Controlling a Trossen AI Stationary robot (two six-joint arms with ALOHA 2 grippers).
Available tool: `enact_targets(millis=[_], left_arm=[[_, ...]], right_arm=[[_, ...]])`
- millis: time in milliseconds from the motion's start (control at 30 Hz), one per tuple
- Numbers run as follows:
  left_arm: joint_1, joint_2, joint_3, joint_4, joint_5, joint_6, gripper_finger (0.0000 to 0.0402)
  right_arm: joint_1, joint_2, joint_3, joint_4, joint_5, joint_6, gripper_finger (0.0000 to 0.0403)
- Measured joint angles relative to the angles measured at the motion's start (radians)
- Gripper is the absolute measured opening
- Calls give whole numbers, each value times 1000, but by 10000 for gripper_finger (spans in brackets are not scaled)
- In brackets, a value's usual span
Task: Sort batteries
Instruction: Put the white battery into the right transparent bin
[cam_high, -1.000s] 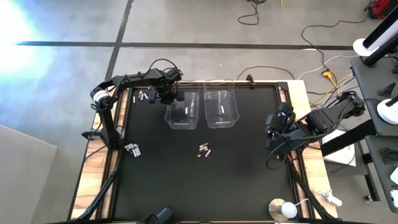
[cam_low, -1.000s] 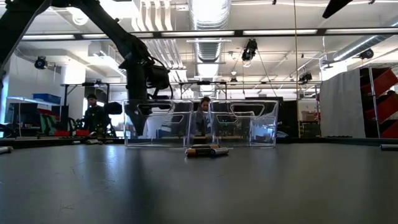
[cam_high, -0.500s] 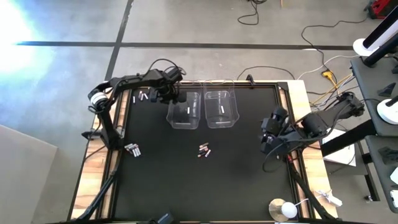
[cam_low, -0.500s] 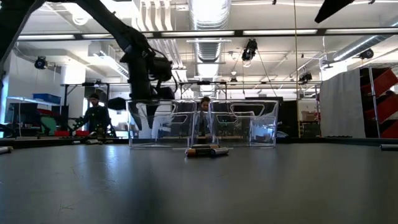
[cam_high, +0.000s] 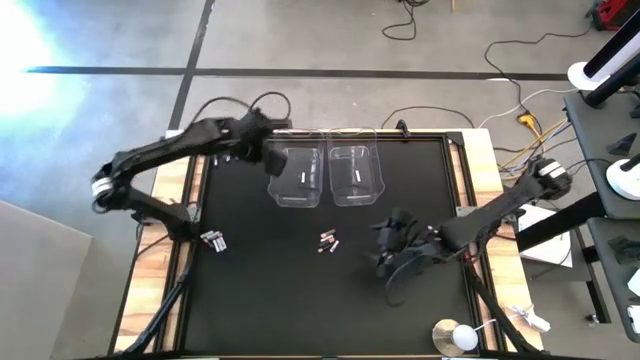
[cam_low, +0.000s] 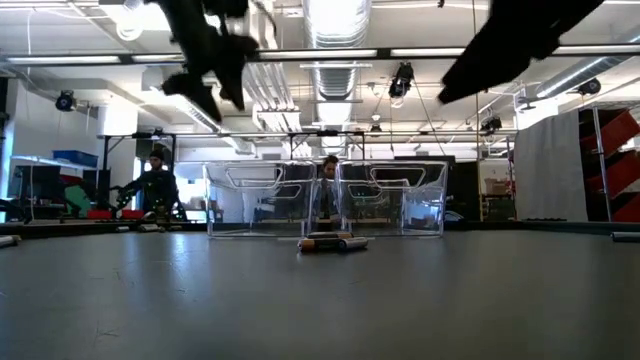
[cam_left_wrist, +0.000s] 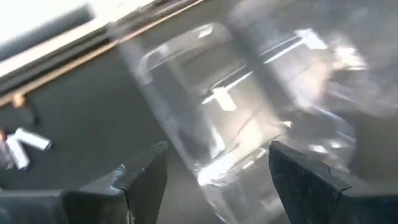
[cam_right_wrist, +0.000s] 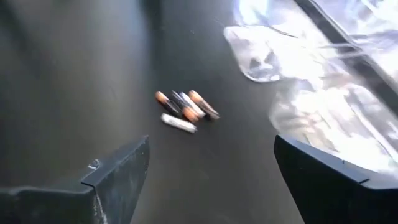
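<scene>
Five or so batteries (cam_high: 330, 242) lie in a small cluster mid-table, seen also as batteries (cam_right_wrist: 185, 109) in the right wrist view. My right gripper (cam_high: 385, 245) stands open just to their right, above the table, its fingers (cam_right_wrist: 118, 168) empty. More batteries (cam_high: 213, 240) lie by the left edge. Two clear tubs stand at the back, the left tub (cam_high: 293, 177) and the right tub (cam_high: 356, 175); each has one white battery (cam_left_wrist: 221, 99) on its floor. My left gripper (cam_high: 258, 152) hangs open and empty, high (cam_low: 212, 88) above the left tub's far left corner.
A few batteries (cam_left_wrist: 25, 143) lie on the mat left of the left tub, near the table's far left corner. The black mat (cam_high: 270, 290) shows bare in front of the clusters. People stand in the room behind the tubs (cam_low: 155, 185).
My left gripper has risen out of the left tub, gone a little toward the table's left edge, and opened. My right gripper has swept from the table's right edge toward the middle cluster of batteries. The batteries lie as before; the left tub has shifted slightly right.
</scene>
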Motion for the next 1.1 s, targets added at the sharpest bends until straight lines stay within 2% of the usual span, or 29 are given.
enact_targets(millis=[167,300,433,567,733,900,1100], left_arm=[[-237,-149,0,34,-109,41,253],[-440,-218,0,93,-155,92,253],[-609,-248,-1,164,-157,115,252],[-731,-256,-1,214,-177,112,252],[-821,-254,-1,197,-284,63,252],[-870,-253,-1,191,-288,12,252],[-884,-253,-2,182,-322,-10,252]], right_arm=[[0,217,21,235,29,55,349],[0,341,80,250,131,196,348],[-1,446,125,248,115,282,348],[-6,514,161,249,100,303,349],[-27,549,177,251,100,303,350],[-86,566,142,259,86,329,350],[-131,578,126,406,0,242,346]])
